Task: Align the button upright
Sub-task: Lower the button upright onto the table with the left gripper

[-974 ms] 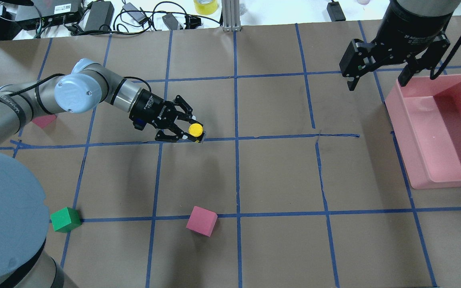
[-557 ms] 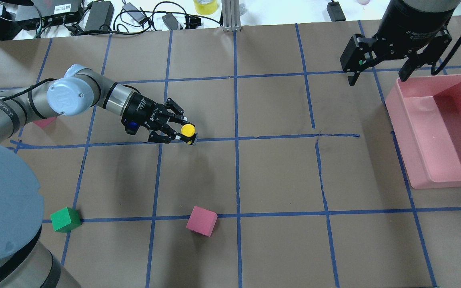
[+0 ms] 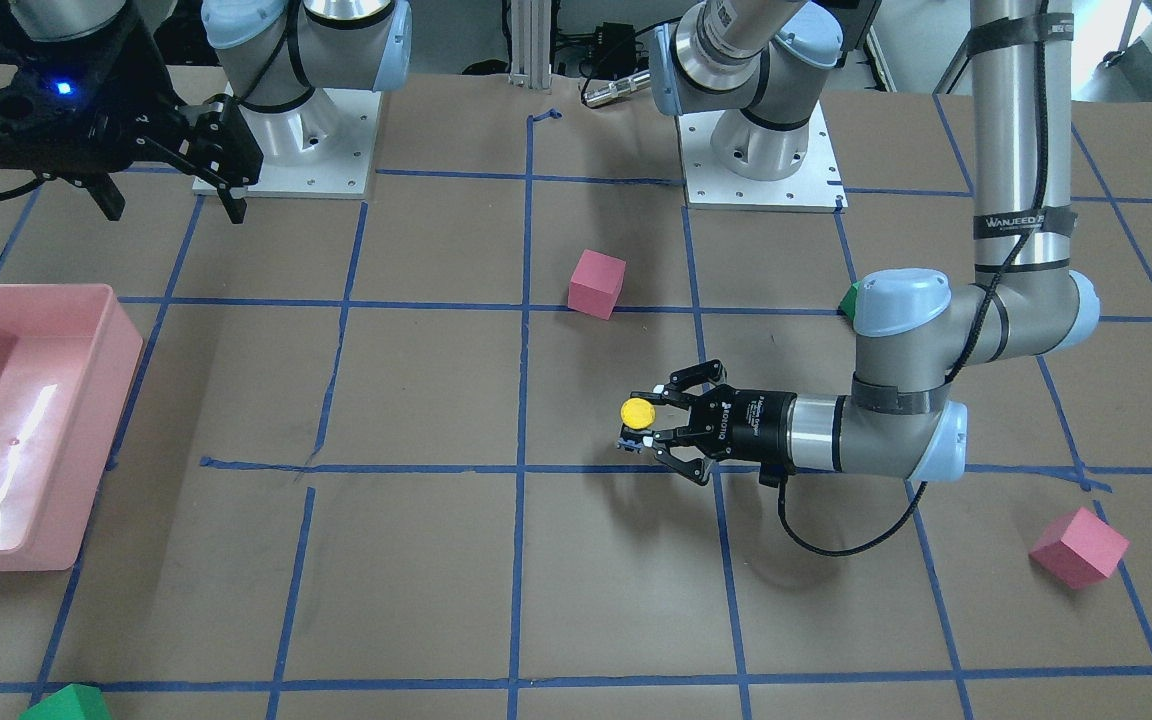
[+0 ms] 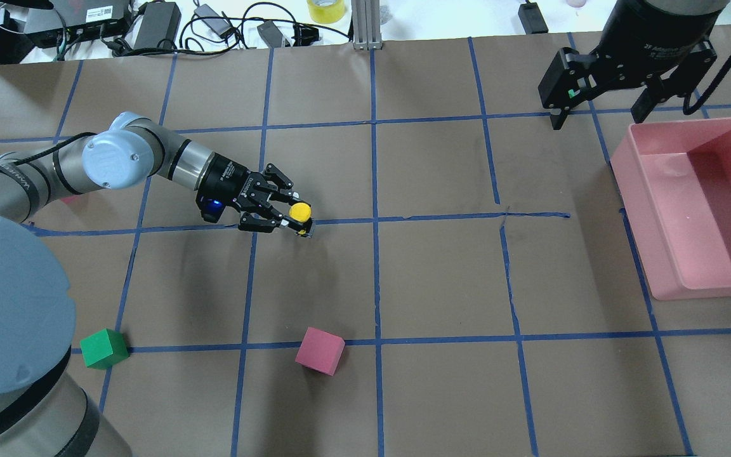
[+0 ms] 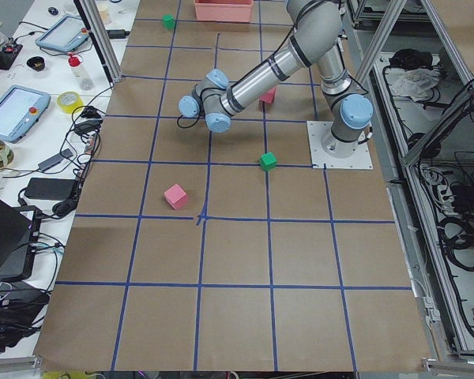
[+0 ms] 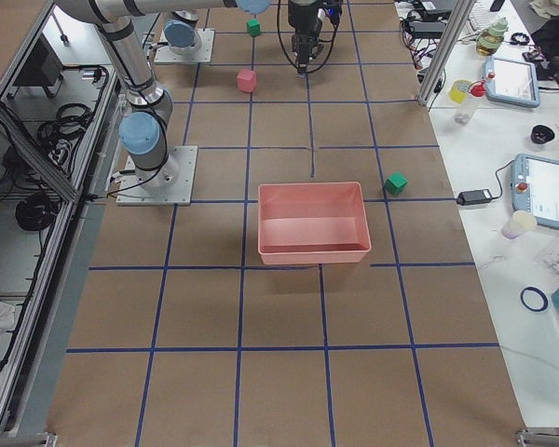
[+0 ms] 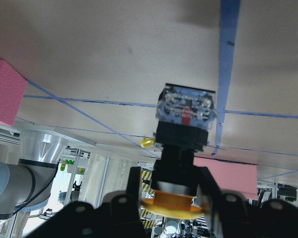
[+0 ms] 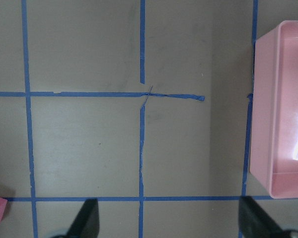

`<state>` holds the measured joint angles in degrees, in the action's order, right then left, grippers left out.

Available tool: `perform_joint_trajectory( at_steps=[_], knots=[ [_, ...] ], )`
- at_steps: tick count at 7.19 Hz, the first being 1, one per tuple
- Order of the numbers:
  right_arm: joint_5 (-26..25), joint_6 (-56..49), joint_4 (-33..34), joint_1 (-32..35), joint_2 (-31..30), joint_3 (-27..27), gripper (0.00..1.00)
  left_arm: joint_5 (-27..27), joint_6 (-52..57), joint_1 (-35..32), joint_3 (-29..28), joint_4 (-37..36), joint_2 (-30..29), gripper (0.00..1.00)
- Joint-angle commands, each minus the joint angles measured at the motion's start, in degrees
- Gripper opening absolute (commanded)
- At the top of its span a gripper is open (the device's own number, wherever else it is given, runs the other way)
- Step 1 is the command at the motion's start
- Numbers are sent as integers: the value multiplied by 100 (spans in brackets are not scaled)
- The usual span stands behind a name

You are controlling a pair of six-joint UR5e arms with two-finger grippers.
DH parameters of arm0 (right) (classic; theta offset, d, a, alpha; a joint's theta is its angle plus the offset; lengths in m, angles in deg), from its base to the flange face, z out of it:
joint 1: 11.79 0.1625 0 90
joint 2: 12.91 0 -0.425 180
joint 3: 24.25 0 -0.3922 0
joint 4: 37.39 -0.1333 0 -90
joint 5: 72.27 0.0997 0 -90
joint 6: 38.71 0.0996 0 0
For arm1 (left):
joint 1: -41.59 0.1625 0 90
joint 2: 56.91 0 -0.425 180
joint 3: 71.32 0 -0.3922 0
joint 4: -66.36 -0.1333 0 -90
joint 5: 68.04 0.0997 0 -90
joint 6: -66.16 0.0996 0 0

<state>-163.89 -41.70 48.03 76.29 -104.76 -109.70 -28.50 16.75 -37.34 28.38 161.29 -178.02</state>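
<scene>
Now: L gripper (image 4: 297, 219) clamps button (image 4: 301, 210) by neck, cap up.
Base low over tape line (image 4: 435, 218); R gripper (image 4: 599, 109) spread wide, near pink bin (image 4: 636, 230).

The left arm (image 4: 54, 168) is stretched low over the table, and its wrist is laid nearly level. The left gripper (image 4: 299, 219) is turned on its side, and its fingers (image 7: 208, 193) are closed on the black neck of the button (image 4: 301, 211), just under the cap. The right arm (image 4: 657, 25) is raised at the far right of the overhead view, with the wrist pointed straight down. The right gripper (image 4: 599, 117) is hung above the table, its fingers (image 8: 87, 218) spread wide apart.
</scene>
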Motion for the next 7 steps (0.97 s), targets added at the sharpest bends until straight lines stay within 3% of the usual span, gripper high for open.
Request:
perform_joint_trajectory(
  at_steps=[1, 7],
  knots=[
    [4, 0, 9, -10, 0, -7, 100, -43, 19, 0, 50, -27, -26, 0],
    [-5, 0, 97, -1, 0, -7, 100, -316, 318, 0, 208, -71, -132, 0]
  ],
)
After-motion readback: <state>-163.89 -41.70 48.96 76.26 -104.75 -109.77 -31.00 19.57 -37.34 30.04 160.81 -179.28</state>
